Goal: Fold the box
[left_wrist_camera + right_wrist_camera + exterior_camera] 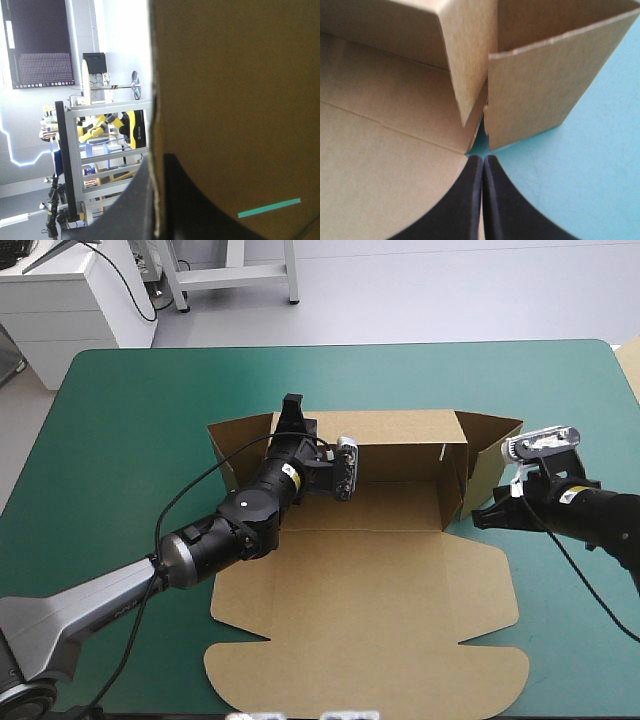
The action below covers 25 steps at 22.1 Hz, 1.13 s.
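Note:
The brown box [370, 580] lies open on the teal-green cover, its back wall [400, 445] raised and its lid flat toward the near edge. My left gripper [292, 410] reaches over the back wall's left end. In the left wrist view the wall's edge [235, 90] runs between its black fingers [135, 200], so my left gripper [159, 160] is shut on the box. My right gripper [480, 517] is shut on nothing. Its tip [483, 160] is raised above the cover at the box's right corner [385, 150], just before the upright right flap [540, 90].
The left flap [235, 445] and right flap [490, 455] stand at an angle beside the back wall. An edge of pale board [630, 365] shows at the table's far right. Bare cover [120, 440] stretches left of the box.

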Motion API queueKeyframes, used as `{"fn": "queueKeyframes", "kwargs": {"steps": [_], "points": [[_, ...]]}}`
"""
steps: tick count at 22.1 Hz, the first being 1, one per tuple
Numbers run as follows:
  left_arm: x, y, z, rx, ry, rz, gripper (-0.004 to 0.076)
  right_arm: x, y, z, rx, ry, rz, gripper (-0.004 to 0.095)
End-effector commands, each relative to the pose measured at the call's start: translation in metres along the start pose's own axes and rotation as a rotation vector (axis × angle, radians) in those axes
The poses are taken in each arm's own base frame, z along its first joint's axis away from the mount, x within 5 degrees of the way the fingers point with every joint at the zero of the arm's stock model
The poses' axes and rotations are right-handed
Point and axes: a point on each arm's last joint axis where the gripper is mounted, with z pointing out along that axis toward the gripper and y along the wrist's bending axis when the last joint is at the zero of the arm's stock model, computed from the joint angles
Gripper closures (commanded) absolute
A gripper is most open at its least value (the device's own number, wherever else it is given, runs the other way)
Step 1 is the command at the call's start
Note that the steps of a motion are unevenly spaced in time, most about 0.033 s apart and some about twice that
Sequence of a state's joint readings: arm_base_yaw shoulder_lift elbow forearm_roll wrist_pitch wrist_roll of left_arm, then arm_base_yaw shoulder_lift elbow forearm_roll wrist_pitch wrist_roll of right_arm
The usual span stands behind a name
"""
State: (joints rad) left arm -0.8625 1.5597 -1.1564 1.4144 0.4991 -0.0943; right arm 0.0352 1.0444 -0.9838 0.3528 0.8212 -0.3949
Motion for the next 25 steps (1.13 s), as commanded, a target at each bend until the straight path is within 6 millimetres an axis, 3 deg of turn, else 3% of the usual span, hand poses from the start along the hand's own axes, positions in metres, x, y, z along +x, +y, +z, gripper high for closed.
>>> {"fn": "queueKeyframes", "kwargs": {"steps": [1,9,13,16,19,21,25], "points": [[-0.003,0.016,-0.009,-0.088,-0.032,0.028,0.0731,-0.027,-0.001,-0.021,0.034,-0.140,-0.005,0.0923],[-0.002,0.001,-0.003,-0.073,-0.018,0.058,0.0731,-0.079,-0.015,-0.028,0.135,-0.206,0.009,0.0923],[-0.001,0.001,-0.003,-0.073,-0.017,0.054,0.0731,-0.110,-0.030,-0.004,0.163,-0.186,0.017,0.0923],[-0.001,0.001,-0.003,-0.075,-0.016,0.058,0.0731,-0.128,-0.041,0.026,0.159,-0.150,0.021,0.0923],[-0.001,0.001,-0.003,-0.075,-0.016,0.038,0.0731,-0.130,-0.052,0.068,0.153,-0.097,0.038,0.0923],[-0.001,0.001,-0.003,-0.075,-0.016,0.038,0.0731,-0.129,-0.056,0.084,0.143,-0.085,0.062,0.0923],[-0.001,0.001,-0.003,-0.075,-0.014,0.029,0.0731,-0.121,-0.058,0.094,0.137,0.004,0.055,0.0923]]}}
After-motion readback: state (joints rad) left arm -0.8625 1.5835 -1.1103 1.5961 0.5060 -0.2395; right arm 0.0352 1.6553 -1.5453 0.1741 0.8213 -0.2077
